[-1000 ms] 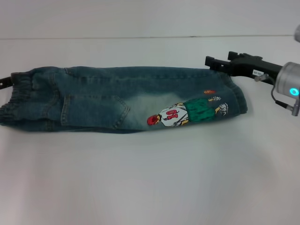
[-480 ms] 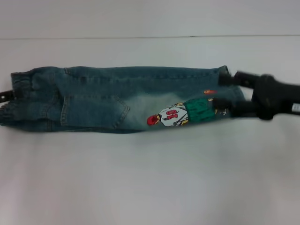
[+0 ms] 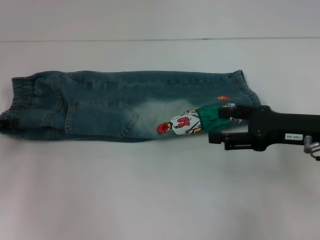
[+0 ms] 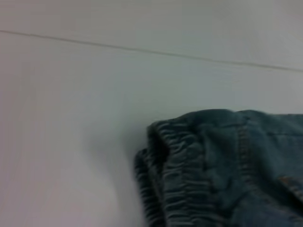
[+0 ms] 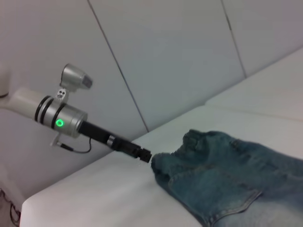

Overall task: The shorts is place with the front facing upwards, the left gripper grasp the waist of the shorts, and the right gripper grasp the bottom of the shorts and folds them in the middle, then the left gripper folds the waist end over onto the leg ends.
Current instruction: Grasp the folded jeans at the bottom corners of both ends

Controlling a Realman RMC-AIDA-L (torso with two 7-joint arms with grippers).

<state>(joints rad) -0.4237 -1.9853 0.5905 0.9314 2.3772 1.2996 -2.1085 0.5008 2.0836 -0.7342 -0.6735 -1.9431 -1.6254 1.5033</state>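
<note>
The right gripper (image 3: 220,127) reaches in from the right side of the table (image 3: 160,190) and sits at the leg ends (image 3: 250,97) of the shorts (image 3: 130,105). Its two black fingers are spread apart, one lying over the cartoon print (image 3: 192,120) and the other just off the near edge of the denim, above the bare table. Nothing is pinched between them.

The shorts lie flat and stretched across the table, already folded lengthwise into a long strip, with the waist (image 3: 20,102) at the far left and the legs at the right.

The left gripper (image 5: 144,155) is at the waist end, its tip touching the gathered band (image 5: 163,163). I cannot tell whether its fingers are open or closed. In the left wrist view the ruched waistband (image 4: 180,179) fills the near corner.
</note>
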